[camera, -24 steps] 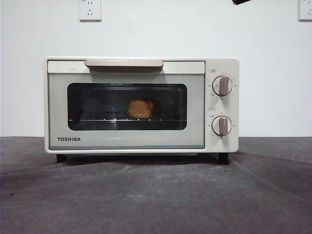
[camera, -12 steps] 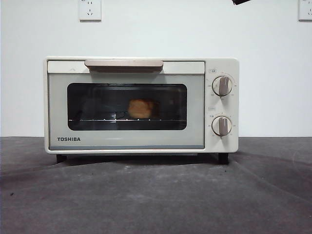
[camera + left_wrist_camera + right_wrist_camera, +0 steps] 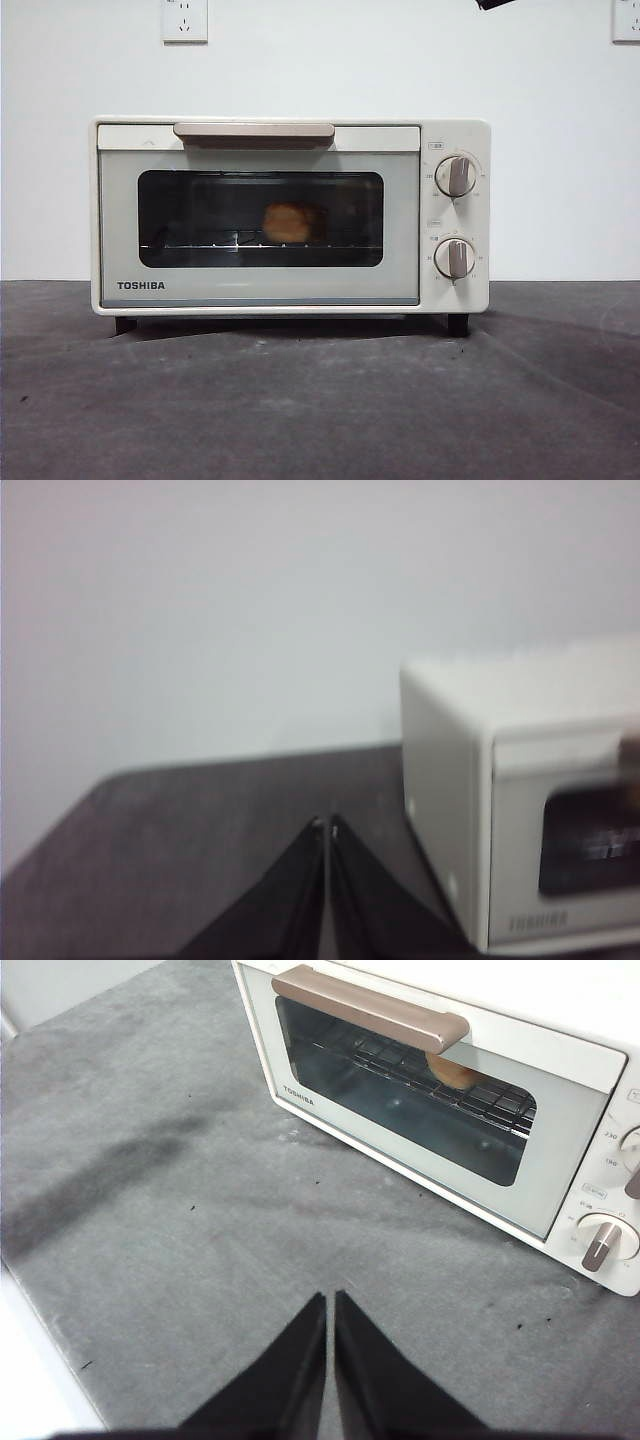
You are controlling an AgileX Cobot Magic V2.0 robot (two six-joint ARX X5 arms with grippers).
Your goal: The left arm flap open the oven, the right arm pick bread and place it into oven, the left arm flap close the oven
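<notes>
Grey mat [image 3: 320, 400] unchanged over the last second; oven [image 3: 290, 215] door stays shut on the bread [image 3: 288, 222]; your left gripper [image 3: 328, 825] and right gripper [image 3: 330, 1298] sit clenched, empty, withdrawn; task appears complete.

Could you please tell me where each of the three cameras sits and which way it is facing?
Front view: low at table height, facing the oven door squarely; only a black arm tip shows.
Left wrist view: on the left arm beside the oven's side, facing wall and table; left gripper shut.
Right wrist view: above the table, looking down at the door; right gripper shut.
Shared: front and right wrist views show the bread inside.
</notes>
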